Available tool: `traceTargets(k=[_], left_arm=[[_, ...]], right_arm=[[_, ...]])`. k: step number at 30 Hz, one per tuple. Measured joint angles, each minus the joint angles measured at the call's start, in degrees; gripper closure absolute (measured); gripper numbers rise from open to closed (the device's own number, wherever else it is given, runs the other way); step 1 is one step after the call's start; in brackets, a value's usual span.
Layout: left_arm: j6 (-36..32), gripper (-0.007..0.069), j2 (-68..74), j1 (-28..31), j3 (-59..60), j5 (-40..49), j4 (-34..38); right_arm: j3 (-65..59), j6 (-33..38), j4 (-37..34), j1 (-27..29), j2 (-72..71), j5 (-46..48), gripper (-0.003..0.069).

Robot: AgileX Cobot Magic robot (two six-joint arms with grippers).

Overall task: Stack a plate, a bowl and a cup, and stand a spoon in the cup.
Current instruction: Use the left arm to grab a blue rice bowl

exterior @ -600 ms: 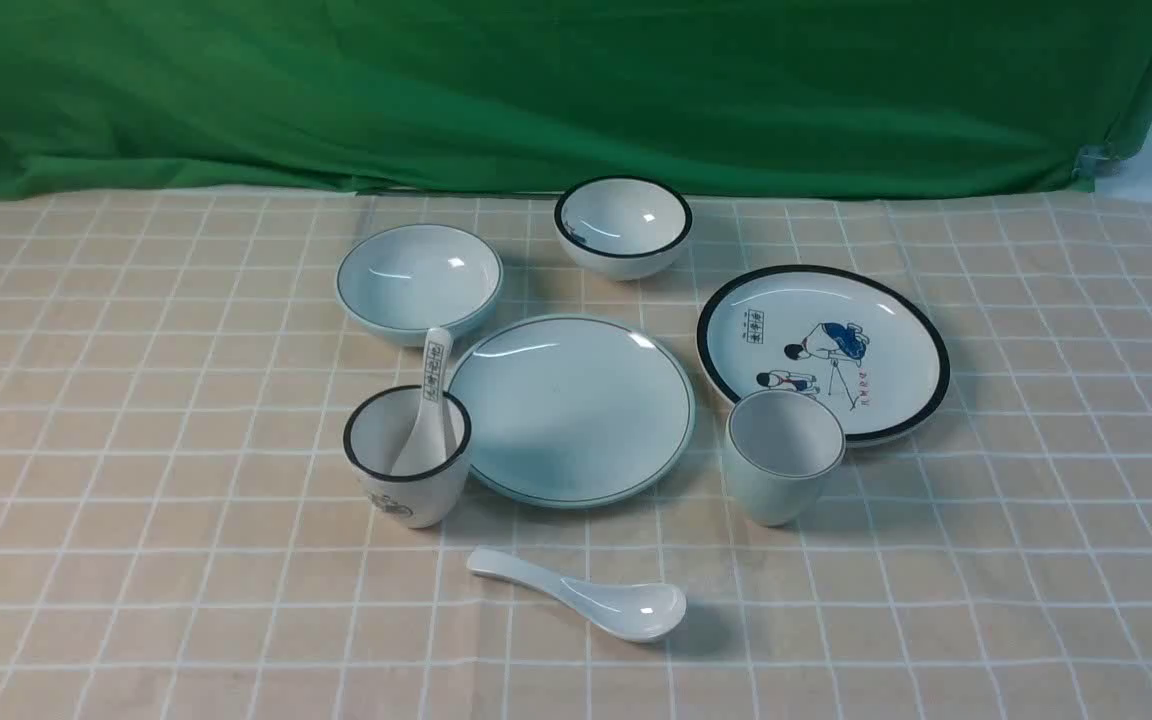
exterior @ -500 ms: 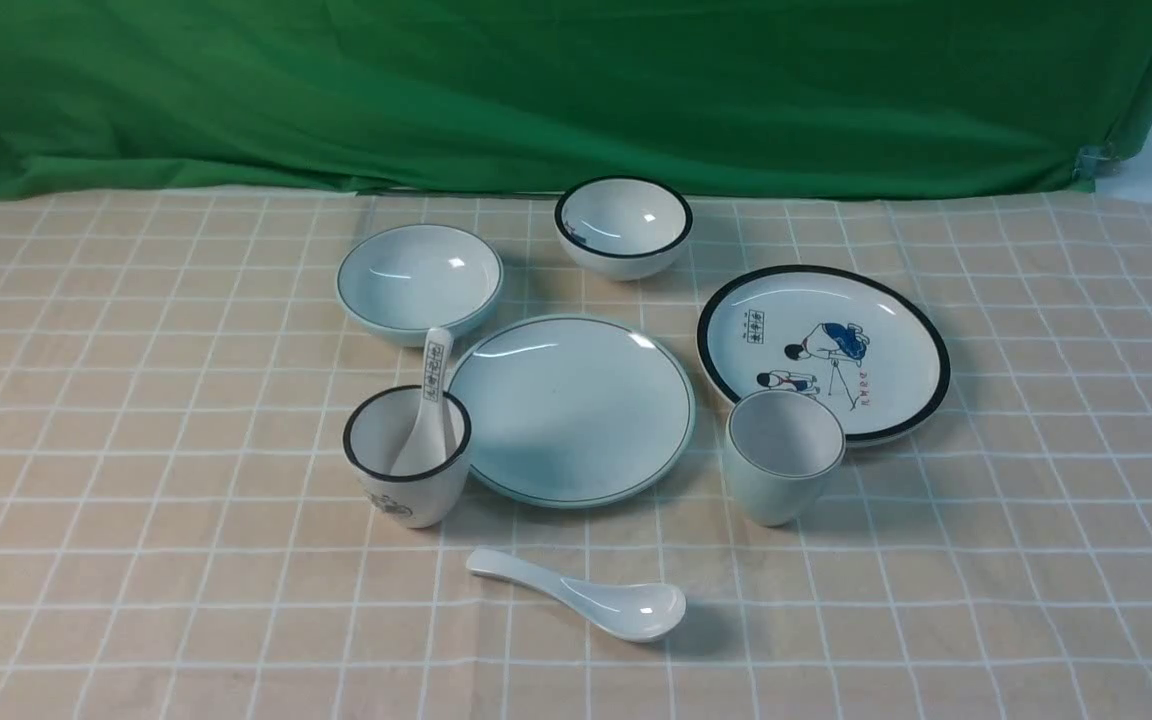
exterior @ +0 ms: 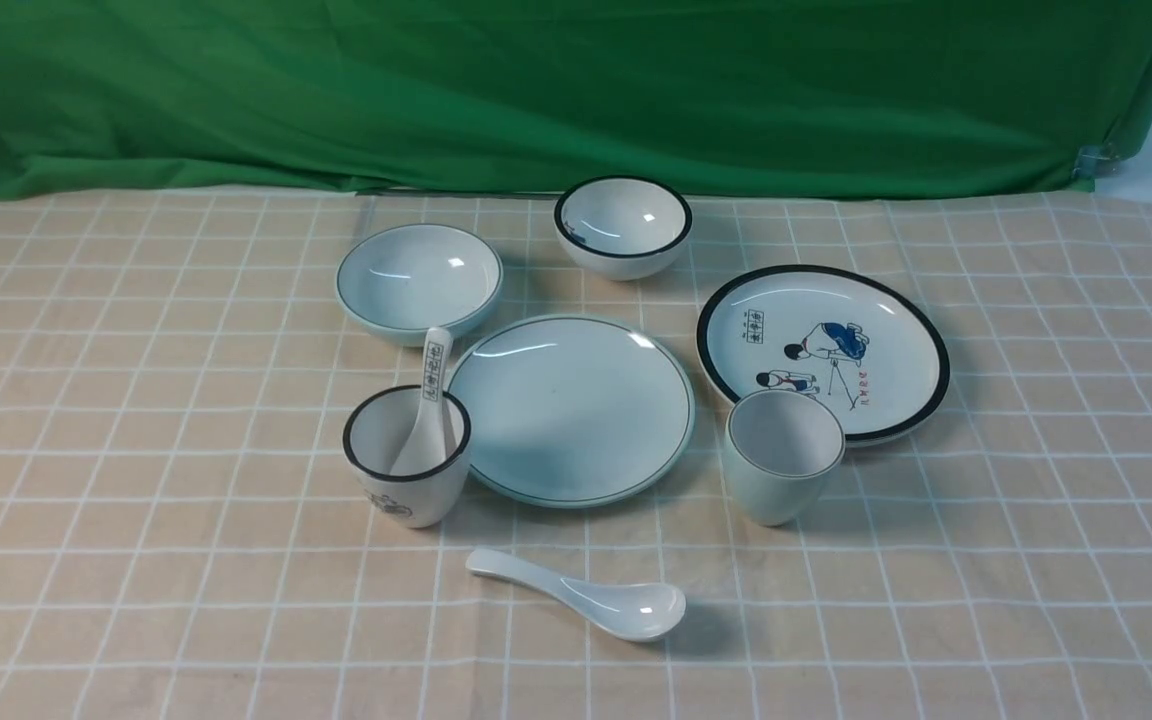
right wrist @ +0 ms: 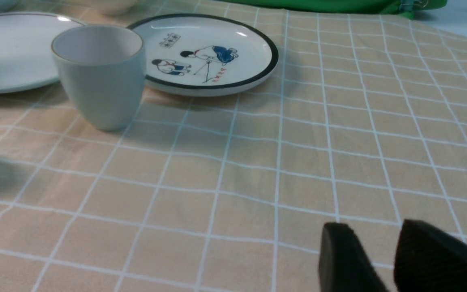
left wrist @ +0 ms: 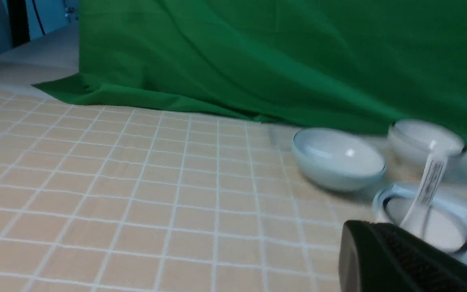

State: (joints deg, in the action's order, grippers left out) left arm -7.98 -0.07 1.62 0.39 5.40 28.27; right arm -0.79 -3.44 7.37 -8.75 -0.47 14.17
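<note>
**Front view**
- Plate (exterior: 571,410): we note it pale blue-green, flat on the checked tablecloth (exterior: 136,500), mid-table, nothing on it.
- Bowl (exterior: 419,280): pale blue-green, upright, behind the plate and to its left, close to its rim.
- Cup (exterior: 782,455): pale blue-green, upright, empty, just right of the plate. From here it overlaps the near rim of the cartoon plate (exterior: 821,350).
- Spoon (exterior: 586,598): plain white, lying on the cloth in front of the plate, hollow up, scoop end to the right.
- Others: black-rimmed cup (exterior: 406,460) left of the plate, with a lettered spoon (exterior: 433,400) standing in it. Black-rimmed bowl (exterior: 622,225) at the back, near the green cloth (exterior: 576,90).

**Left wrist view**
- Left gripper (left wrist: 379,259): one dark, blurred mass. We take its fingers as pressed together, nothing between them.
- Beyond it: bowl, black-rimmed bowl, and the lettered spoon rising from the black-rimmed cup.

**Right wrist view**
- Right gripper (right wrist: 373,231): two black fingertips with a gap between them, over the cloth, gripping nothing.
- Cup: upright, well apart from those fingertips, beside the cartoon plate. The plate's edge shows on its other side.
</note>
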Motion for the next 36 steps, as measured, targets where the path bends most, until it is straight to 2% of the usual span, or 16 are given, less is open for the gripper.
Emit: traceTargets(k=[2,3,7,11,13,16,19,20,22,25,29,31,33,35,36], left_arm=[[4.9,0.0603,0.0,0.0,0.0,-3.6,8.8],[5.8,0.0603,0.0,0.0,0.0,-4.9,10.9],[8.3,0.0603,0.0,0.0,-0.7,-6.2,14.4],[5.9,0.0603,3.1,0.0,-9.3,4.9,9.3],[3.7,0.0603,5.4,0.0,-12.8,7.3,7.6],[-4.6,0.0603,18.0,0.0,-22.4,15.6,5.4],[-9.8,0.0603,26.4,-1.2,-28.1,20.6,5.1],[-13.6,0.0603,34.1,-3.7,-32.5,25.0,4.4],[-14.9,0.0603,39.4,-6.2,-35.3,26.9,3.5],[-16.1,0.0603,46.8,-10.4,-39.1,28.8,2.7],[-18.8,0.0603,54.0,-13.0,-44.2,32.2,2.2],[-20.1,0.0603,58.5,-13.2,-48.2,34.4,1.1],[-21.4,0.0603,63.7,-13.2,-52.8,36.1,-1.5],[-22.0,0.0603,69.1,-13.2,-57.3,37.6,-5.0],[-22.1,0.0603,69.7,-13.2,-57.9,37.7,-5.0]], right_arm=[[0.0,0.0,0.0,0.0,0.0,0.0,0.0419],[0.0,0.0,0.0,0.0,0.0,0.0,0.0419],[0.0,0.0,0.0,0.0,0.0,0.0,0.0419],[0.0,0.0,0.0,0.0,0.0,0.0,0.0419],[0.0,0.0,0.0,0.0,0.0,0.0,0.0419],[0.0,0.0,0.0,0.0,0.0,0.0,0.0419],[0.0,0.0,0.0,0.0,0.0,0.0,0.0419],[0.0,0.0,0.0,0.0,0.0,0.0,0.0419],[0.0,0.0,0.0,0.0,0.0,-0.6,0.0419],[0.0,-6.1,-4.2,0.0,0.0,-6.9,0.0419],[0.0,-19.0,-9.3,0.0,0.0,-17.4,0.0421],[0.0,-22.5,-10.2,0.0,0.0,-21.8,0.0435],[1.2,-25.1,-10.6,-0.5,0.5,-20.4,0.0468],[6.0,-24.5,-10.6,-2.0,2.9,-12.6,0.0534],[6.0,-24.0,-10.6,-2.2,3.3,-11.7,0.0534]])
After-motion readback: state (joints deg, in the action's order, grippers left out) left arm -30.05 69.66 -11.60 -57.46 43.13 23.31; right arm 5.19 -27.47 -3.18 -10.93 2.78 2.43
